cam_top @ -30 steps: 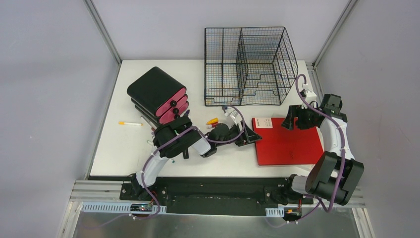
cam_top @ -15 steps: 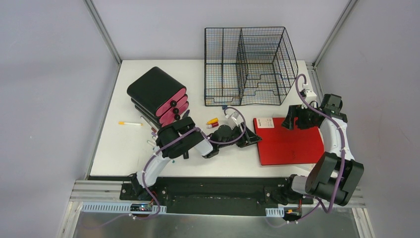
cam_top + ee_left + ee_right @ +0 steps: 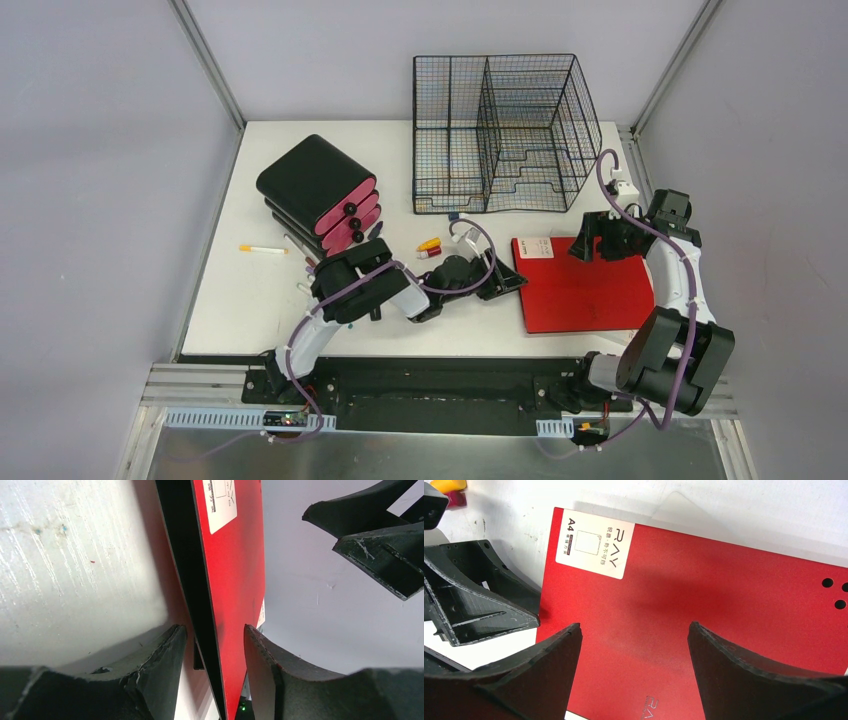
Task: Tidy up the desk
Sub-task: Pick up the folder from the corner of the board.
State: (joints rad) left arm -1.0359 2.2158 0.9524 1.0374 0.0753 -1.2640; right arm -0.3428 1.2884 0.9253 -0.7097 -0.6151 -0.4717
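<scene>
The desk (image 3: 250, 300) is the white tabletop that fills the work area and carries every item below. At its far edge stands a black wire-mesh rack (image 3: 505, 135) with stepped trays. A stack of black-and-pink cases (image 3: 315, 190) lies tilted at the far left.

The red folder (image 3: 585, 290) lies near the right side, just in front of the rack. Its left edge is raised slightly off the desk.

The left gripper (image 3: 215, 630) has its jaws drawn roughly halfway in around that raised edge, not yet closed on it. One pad is over the red face and the other is at the dark underside. The right gripper (image 3: 634, 627) hangs over the folder's far part with its jaws wide apart and holds nothing.

The step in hand appears to be lifting the folder for filing in the rack. For a good result:

- The pinch should sit deep on the edge, because a thin stiff sheet is likely to pivot or slip.
- The right gripper should take the opposite edge before the full lift.
- The folder should travel level.

The white label (image 3: 591, 540) marks the folder's far-left corner. A small yellow-and-red item (image 3: 428, 246) lies near the left wrist, so any sweep there should be avoided. A white pen (image 3: 262, 249) lies well apart, at the left.
</scene>
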